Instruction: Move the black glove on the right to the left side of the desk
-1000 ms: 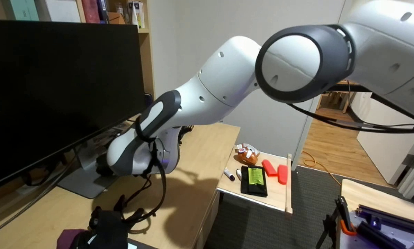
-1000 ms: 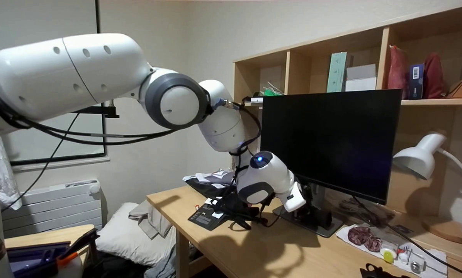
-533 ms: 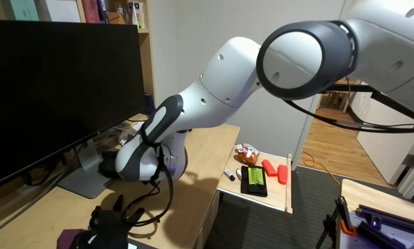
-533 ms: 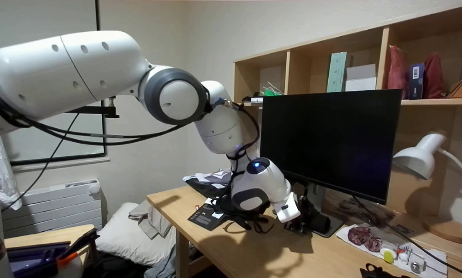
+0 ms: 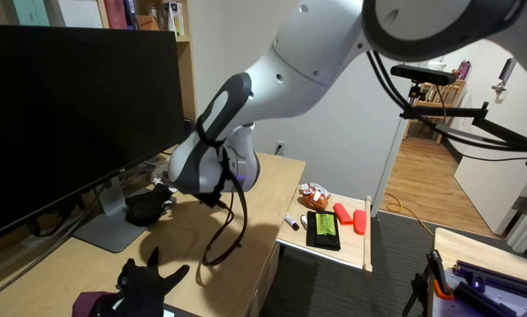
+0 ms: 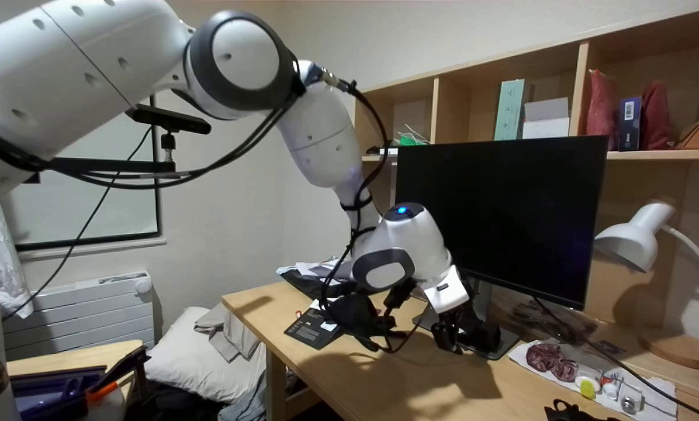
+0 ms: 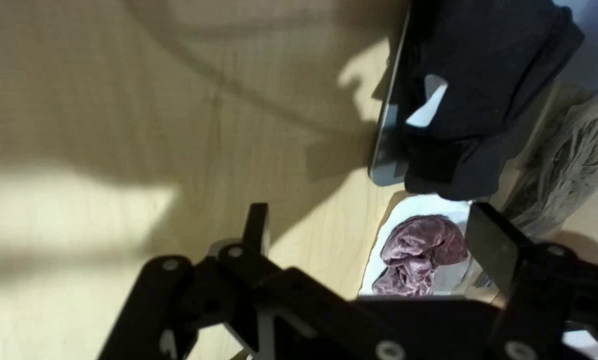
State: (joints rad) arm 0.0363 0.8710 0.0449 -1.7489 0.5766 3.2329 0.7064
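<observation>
The black glove (image 7: 489,70) is a bunched black cloth with a small white patch. It lies on the grey monitor base (image 5: 109,233), in front of the screen; in both exterior views it shows as a dark heap, the glove (image 5: 145,208). My gripper (image 7: 368,215) is open, and no object sits between its fingers. In the wrist view the cloth lies beyond the fingertips, not gripped. In an exterior view the gripper (image 6: 447,340) is above the desk beside the heap; whether they touch is unclear. The arm hides the gripper in an exterior view.
A large monitor (image 6: 501,216) stands close by the hand. Another black, fingered item (image 5: 142,281) rests near the desk end. A mauve scrunchie (image 7: 421,250) lies on white paper. A black item (image 6: 574,412) is cut off by the frame edge. A lamp (image 6: 636,237) stands beyond.
The arm has risen and drawn back from the monitor base. My gripper has opened. The glove, partly hidden by the wrist before, now shows on the base and stays about where it was.
</observation>
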